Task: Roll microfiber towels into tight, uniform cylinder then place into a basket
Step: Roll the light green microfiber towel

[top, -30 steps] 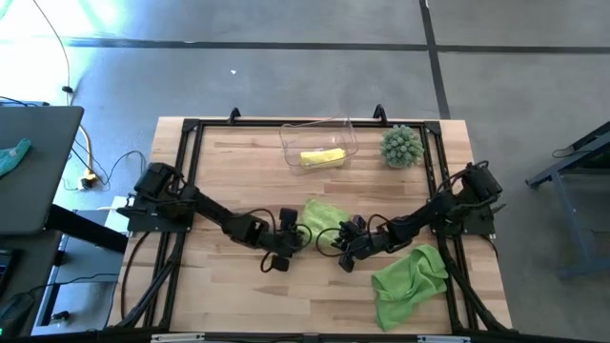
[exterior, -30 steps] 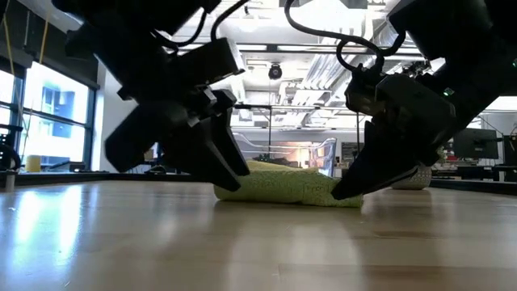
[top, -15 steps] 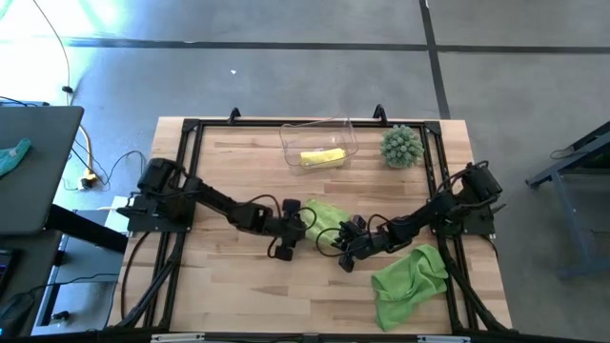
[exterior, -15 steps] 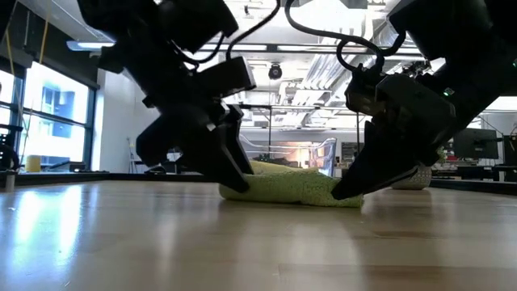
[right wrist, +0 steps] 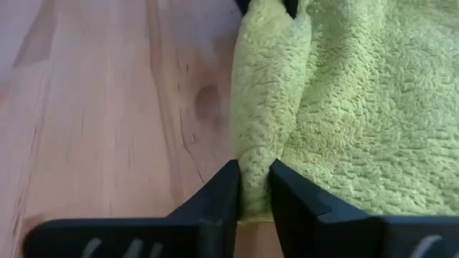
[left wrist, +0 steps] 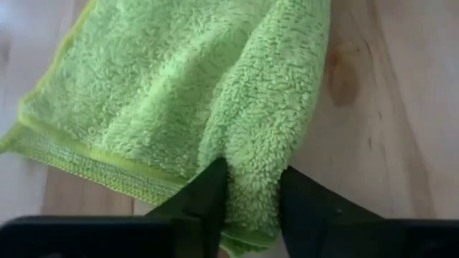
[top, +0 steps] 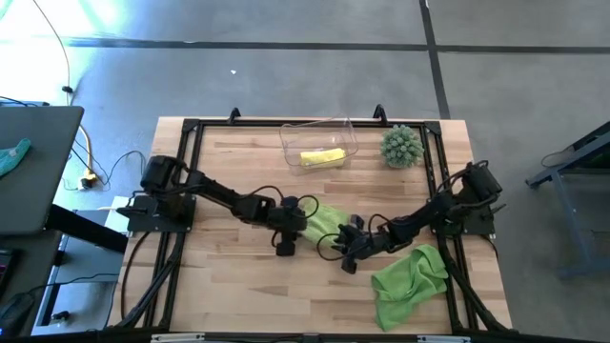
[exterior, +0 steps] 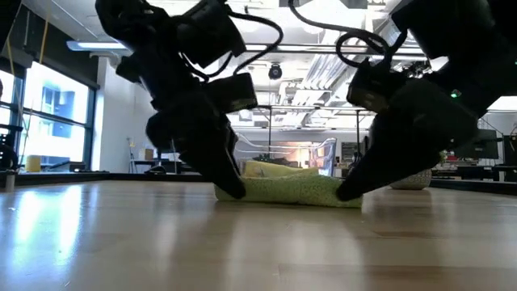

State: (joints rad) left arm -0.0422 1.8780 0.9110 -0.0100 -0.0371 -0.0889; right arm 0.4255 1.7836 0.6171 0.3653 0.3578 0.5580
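Fluffy looped-pile lime towel (left wrist: 215, 93), smooth glossy wooden table (right wrist: 107, 107), clear plastic basket (top: 319, 136)

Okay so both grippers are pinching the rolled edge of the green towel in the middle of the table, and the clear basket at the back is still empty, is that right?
Not quite. The basket is not empty: the high view shows a rolled yellow towel lying in it. The rest holds: the left gripper and the right gripper each pinch the rolled edge of the green towel mid-table.
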